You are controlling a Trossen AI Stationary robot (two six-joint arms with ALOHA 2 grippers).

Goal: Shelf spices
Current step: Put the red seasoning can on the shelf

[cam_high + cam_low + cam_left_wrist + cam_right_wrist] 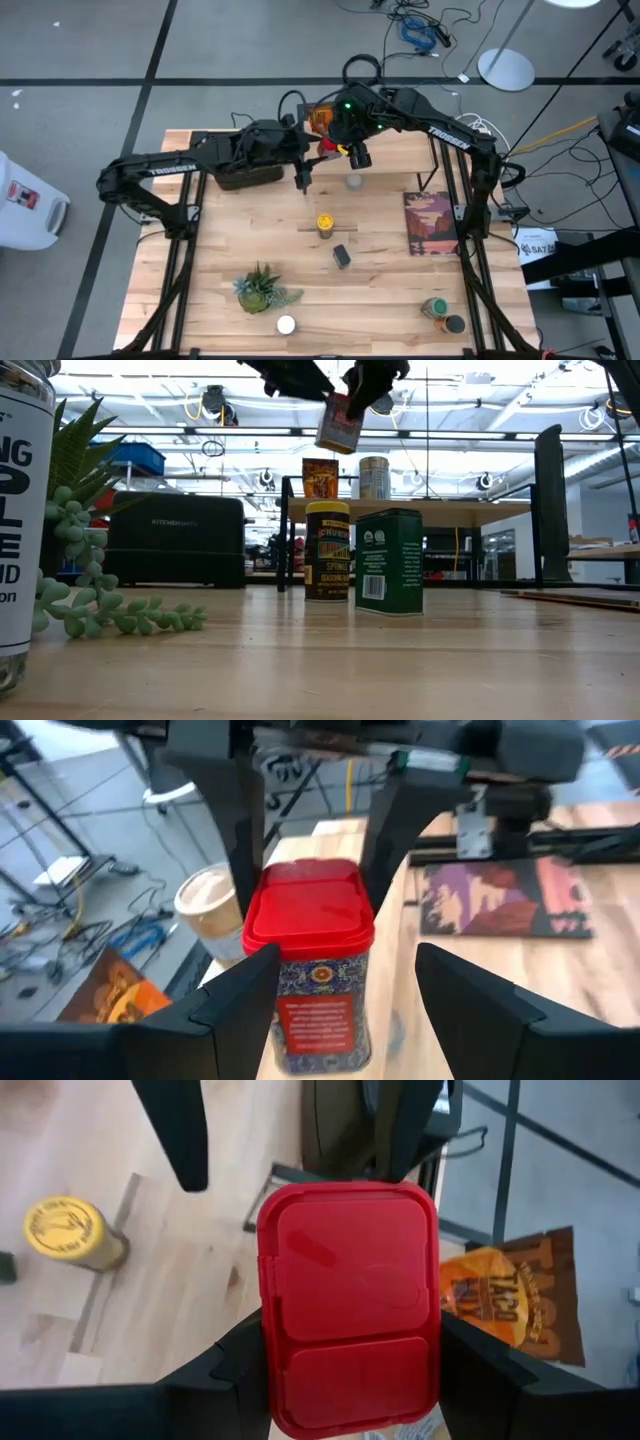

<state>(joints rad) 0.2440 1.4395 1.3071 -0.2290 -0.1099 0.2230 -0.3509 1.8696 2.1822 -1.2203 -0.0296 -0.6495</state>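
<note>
Overhead, two dark arms meet above the far middle of the large wooden tabletop [220, 320]. The right gripper [345, 1370] has its two fingers clamped on the sides of one red-lidded patterned spice tin [310, 960], held in the air clear of the table. The left gripper [345, 990] faces the same tin with its fingers spread apart, one on either side, not touching it. Behind, the low shelf with a light plank top on a black wire frame [450, 508] carries two items: one orange taco seasoning packet [320, 477] and one tan-lidded jar [374, 477]. On the table stand one yellow-lidded jar [325, 224], one dark square tin [342, 256], one white-capped shaker [286, 325] and two jars [441, 312] at the near right corner. One small green potted plant [260, 288], one black toaster [175, 540] and one picture book [431, 222] also lie on the table.
</note>
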